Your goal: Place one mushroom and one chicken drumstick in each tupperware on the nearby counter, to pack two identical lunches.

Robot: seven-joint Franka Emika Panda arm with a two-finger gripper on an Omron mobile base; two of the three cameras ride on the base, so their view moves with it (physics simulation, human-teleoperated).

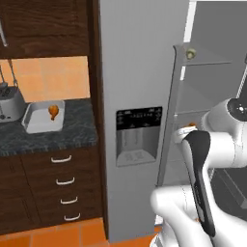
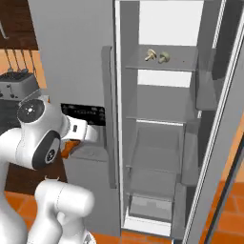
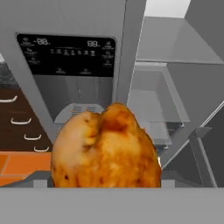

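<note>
A browned chicken drumstick [image 3: 105, 151] looms large at the bottom of the hand view, covering the fingertips. My gripper [image 2: 71, 143] is shut on it, in front of the fridge's dispenser door. An orange bit of this drumstick [image 1: 191, 125] peeks out above the hand in the left base view. A white tupperware [image 1: 34, 126] sits on the dark speckled counter [image 1: 58, 137] to the left, with another drumstick [image 1: 53, 112] inside. Two mushrooms [image 2: 151, 55] [image 2: 164, 57] lie on an upper shelf of the open fridge.
The grey fridge [image 1: 140, 72] stands between the counter and its open compartment [image 2: 157, 143], with the open door [image 2: 224, 133] at the right. A silver toaster [image 1: 9, 103] stands left of the tupperware. Drawers with silver handles [image 1: 61, 159] sit below the counter.
</note>
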